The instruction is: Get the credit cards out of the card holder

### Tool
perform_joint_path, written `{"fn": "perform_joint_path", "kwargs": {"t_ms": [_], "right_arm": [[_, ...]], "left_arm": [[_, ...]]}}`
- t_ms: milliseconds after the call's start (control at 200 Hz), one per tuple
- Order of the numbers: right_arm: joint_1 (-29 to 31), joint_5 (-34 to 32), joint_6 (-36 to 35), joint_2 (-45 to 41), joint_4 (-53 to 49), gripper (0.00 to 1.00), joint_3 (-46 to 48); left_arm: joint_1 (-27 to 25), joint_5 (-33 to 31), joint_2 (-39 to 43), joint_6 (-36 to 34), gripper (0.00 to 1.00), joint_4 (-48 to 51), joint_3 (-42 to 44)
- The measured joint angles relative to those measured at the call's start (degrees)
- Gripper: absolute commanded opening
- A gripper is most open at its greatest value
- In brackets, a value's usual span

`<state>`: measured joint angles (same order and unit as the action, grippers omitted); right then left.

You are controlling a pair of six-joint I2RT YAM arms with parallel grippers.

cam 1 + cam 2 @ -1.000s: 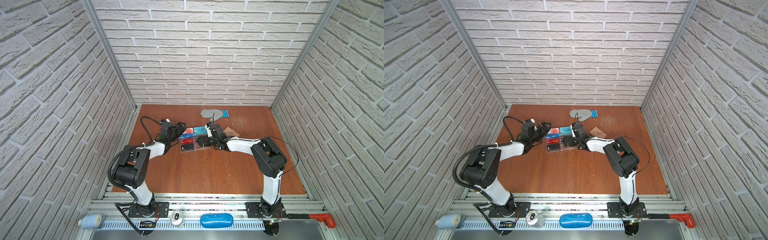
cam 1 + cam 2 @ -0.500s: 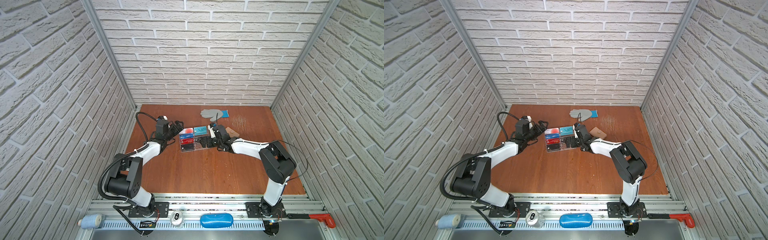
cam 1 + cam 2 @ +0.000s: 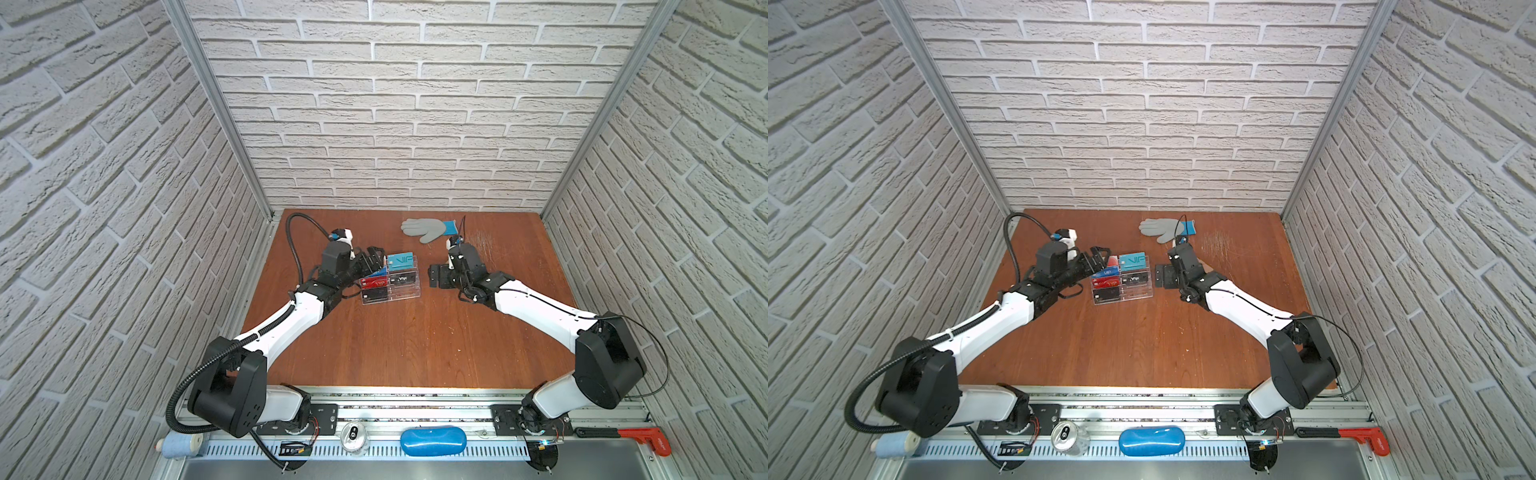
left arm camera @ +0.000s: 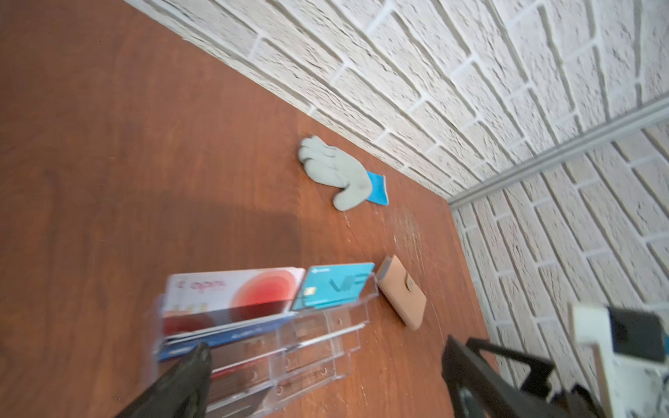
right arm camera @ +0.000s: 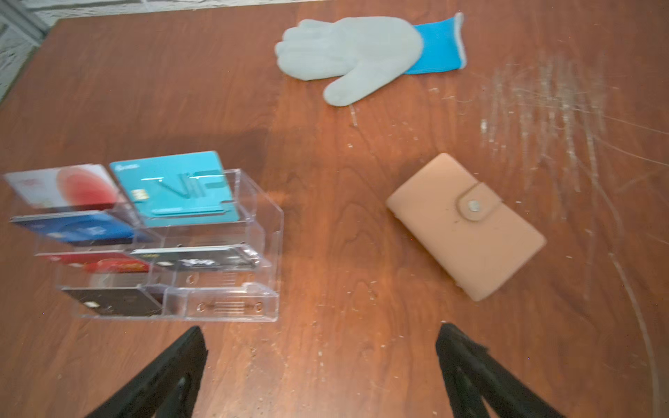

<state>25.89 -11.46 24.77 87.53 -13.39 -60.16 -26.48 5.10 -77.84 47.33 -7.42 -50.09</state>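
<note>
- Left pincer [image 3: 372, 259], jaws apart, hangs at the clear stand [image 5: 224, 307] displaying credit cards [image 5: 173, 188].
- Right pincer [image 5: 320, 327], jaws apart and empty, is nearer the card holder [image 5: 467, 224], snapped shut, lying slantwise just ahead on the surface [image 5: 362, 362].
- Nothing blocks it; a glove [image 5: 347, 50] lies well beyond.

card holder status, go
Left gripper, right gripper open, empty. Card holder snapped shut, flat on table. Cards in clear stand. Nothing in the way.
</note>
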Motion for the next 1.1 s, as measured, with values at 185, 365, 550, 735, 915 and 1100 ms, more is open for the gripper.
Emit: {"fn": "perform_joint_path", "kwargs": {"t_ms": [185, 365, 550, 735, 915, 1100], "right_arm": [[-13.84, 3.80, 0.52, 2.78, -2.08, 1.00, -0.59], [-19.96, 7.67, 0.61, 10.49, -3.26, 0.93, -3.89], [-21.75, 14.27, -0.28, 15.87, -3.15, 0.93, -6.71], [-21.75, 17.75, -3.06, 19.37, -3.30, 0.92, -12.13], [-21.73, 19.10, -5.88, 23.39, -3.69, 0.91, -17.05], [-21.57, 21.42, -6.21, 27.45, -4.04, 0.82, -18.05]], "left_arm": [[-7.08, -0.63, -6.86, -1.51, 0.98, 0.11, -6.54], [-10.69, -0.57, -14.29, -1.01, 0.98, -0.70, -10.95], [-11.80, 0.96, -20.04, -0.61, 0.98, -1.46, -15.37], [-11.78, 1.88, -20.46, -0.94, 0.98, -1.75, -16.28], [-11.54, 2.23, -19.02, -1.22, 0.98, -3.37, -14.10], [-11.23, 2.03, -13.75, -1.20, 0.98, -5.68, -6.73]]}}
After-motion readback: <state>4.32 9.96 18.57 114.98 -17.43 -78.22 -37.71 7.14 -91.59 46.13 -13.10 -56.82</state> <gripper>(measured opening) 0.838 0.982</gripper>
